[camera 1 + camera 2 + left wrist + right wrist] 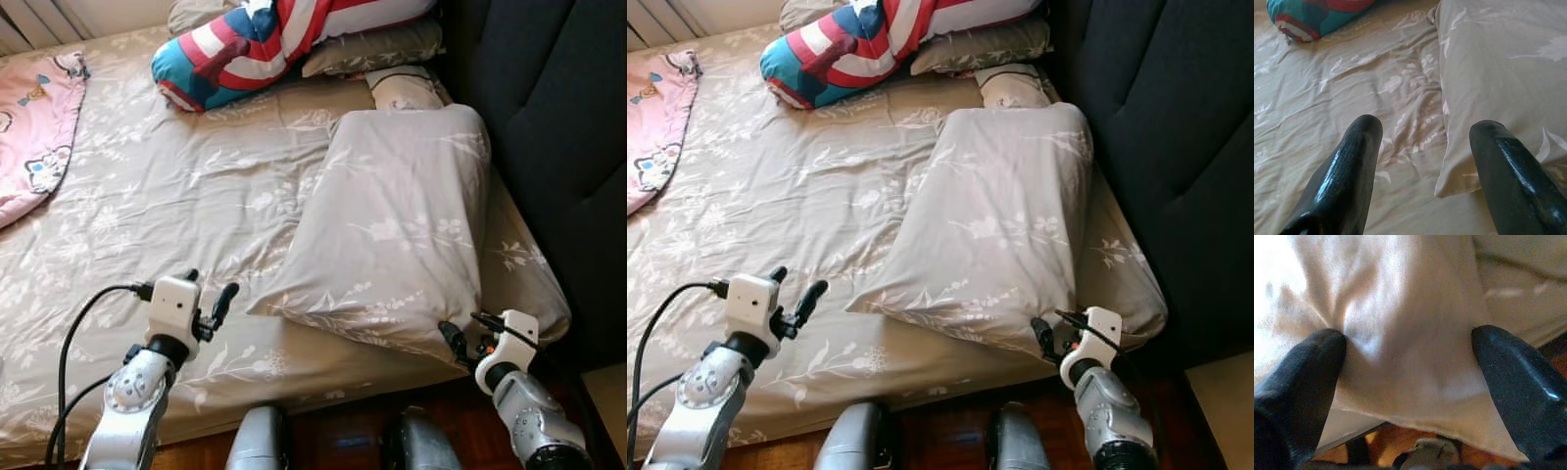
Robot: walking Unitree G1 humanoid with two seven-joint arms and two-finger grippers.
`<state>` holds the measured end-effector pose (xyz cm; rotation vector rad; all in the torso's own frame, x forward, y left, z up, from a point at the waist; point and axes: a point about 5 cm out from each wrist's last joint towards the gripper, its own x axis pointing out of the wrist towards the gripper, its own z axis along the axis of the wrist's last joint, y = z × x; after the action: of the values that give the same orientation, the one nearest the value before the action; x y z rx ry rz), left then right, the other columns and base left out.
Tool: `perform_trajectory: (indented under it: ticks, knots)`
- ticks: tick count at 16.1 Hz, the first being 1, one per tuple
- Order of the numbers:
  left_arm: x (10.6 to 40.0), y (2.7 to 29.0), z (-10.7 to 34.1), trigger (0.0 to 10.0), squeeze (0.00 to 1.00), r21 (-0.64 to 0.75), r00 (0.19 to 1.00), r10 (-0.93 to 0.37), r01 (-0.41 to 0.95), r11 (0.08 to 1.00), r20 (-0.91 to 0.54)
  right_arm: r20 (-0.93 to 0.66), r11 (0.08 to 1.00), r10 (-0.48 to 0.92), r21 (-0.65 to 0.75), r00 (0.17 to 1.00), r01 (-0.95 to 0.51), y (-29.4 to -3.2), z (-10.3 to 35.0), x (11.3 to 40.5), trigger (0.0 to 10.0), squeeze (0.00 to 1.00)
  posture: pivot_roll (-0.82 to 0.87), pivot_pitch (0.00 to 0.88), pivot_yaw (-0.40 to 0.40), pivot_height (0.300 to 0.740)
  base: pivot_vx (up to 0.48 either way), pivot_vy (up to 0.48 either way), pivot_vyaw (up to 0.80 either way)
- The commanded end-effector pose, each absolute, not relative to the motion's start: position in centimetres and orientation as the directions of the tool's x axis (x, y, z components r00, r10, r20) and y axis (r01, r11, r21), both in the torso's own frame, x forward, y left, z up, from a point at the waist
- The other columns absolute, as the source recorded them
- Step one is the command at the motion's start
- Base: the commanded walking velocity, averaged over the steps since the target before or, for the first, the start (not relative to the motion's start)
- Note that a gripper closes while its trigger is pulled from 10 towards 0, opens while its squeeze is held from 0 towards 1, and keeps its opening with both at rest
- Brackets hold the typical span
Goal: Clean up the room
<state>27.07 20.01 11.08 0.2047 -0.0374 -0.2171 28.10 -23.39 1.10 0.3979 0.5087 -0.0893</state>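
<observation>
Right end effector (461, 333) spread open around the pillow (402, 225) corner, left end effector (208, 297) open beside it, tidying barely begun.

Sunlit bed (147, 196) against a dark padded headboard (558, 117); reddish wood floor (343, 436).

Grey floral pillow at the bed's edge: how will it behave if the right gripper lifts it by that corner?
Probably floppy: the pillow lies soft and creased, so it should sag from a corner hold. Likely light for its bulk. The right gripper has its fingers open around thin cover fabric, so the cover may stretch or slip.
</observation>
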Motion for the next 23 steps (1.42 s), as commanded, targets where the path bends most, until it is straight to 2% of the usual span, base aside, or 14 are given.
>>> perform_trajectory:
  ticks: [1, 4, 10, 14, 16, 17, 23]
  knots:
    - [26.5, 20.4, 11.1, 10.0, 0.00, 0.224, 0.975, -0.221, 0.217, 0.950, -0.006, -0.553, 0.899, 0.045, 0.386, 0.832, 0.208, -22.6, -0.7, 26.9, 10.0, 0.00, 0.08, 0.302, 0.115, 0.671, 0.000, 0.000, 0.00]
    - [26.1, 20.6, 11.3, 10.0, 0.00, 0.230, 0.974, -0.226, 0.223, 0.947, -0.013, -0.530, 0.864, 0.088, 0.462, 0.843, 0.199, -21.6, -0.9, 27.1, 10.0, 0.00, 0.09, 0.320, 0.126, 0.671, 0.000, 0.000, 0.00]
    - [24.9, 20.9, 11.7, 10.0, 0.00, 0.228, 0.976, -0.214, 0.215, 0.950, -0.031, -0.506, 0.853, 0.079, 0.481, 0.859, 0.205, -20.1, -0.8, 28.3, 10.0, 0.00, 0.13, 0.359, 0.147, 0.671, 0.000, 0.000, 0.00]
    - [24.4, 21.1, 11.7, 10.0, 0.00, 0.234, 0.978, -0.203, 0.208, 0.950, -0.043, -0.494, 0.852, 0.156, 0.505, 0.855, 0.136, -18.1, -0.6, 29.1, 10.0, 0.00, 0.15, 0.355, 0.147, 0.671, 0.000, 0.000, 0.00]
    - [24.4, 21.3, 12.0, 10.0, 0.00, 0.236, 0.980, -0.196, 0.201, 0.951, -0.047, -0.507, 0.859, 0.162, 0.495, 0.846, 0.132, -17.3, -0.6, 29.4, 1.1, 0.00, 0.16, 0.358, 0.147, 0.671, 0.000, 0.000, 0.00]
    - [24.3, 21.3, 12.0, 10.0, 0.00, 0.237, 0.980, -0.193, 0.199, 0.951, -0.050, -0.514, 0.864, 0.165, 0.487, 0.842, 0.128, -17.1, -0.6, 29.4, 0.0, 0.00, 0.16, 0.358, 0.147, 0.671, 0.000, 0.000, 0.00]
    - [24.4, 21.4, 11.9, 10.0, 0.00, 0.236, 0.980, -0.188, 0.197, 0.952, -0.059, -0.540, 0.879, 0.170, 0.461, 0.824, 0.121, -16.6, -1.3, 28.8, 0.0, 0.00, 0.15, 0.359, 0.144, 0.671, 0.000, 0.000, 0.00]
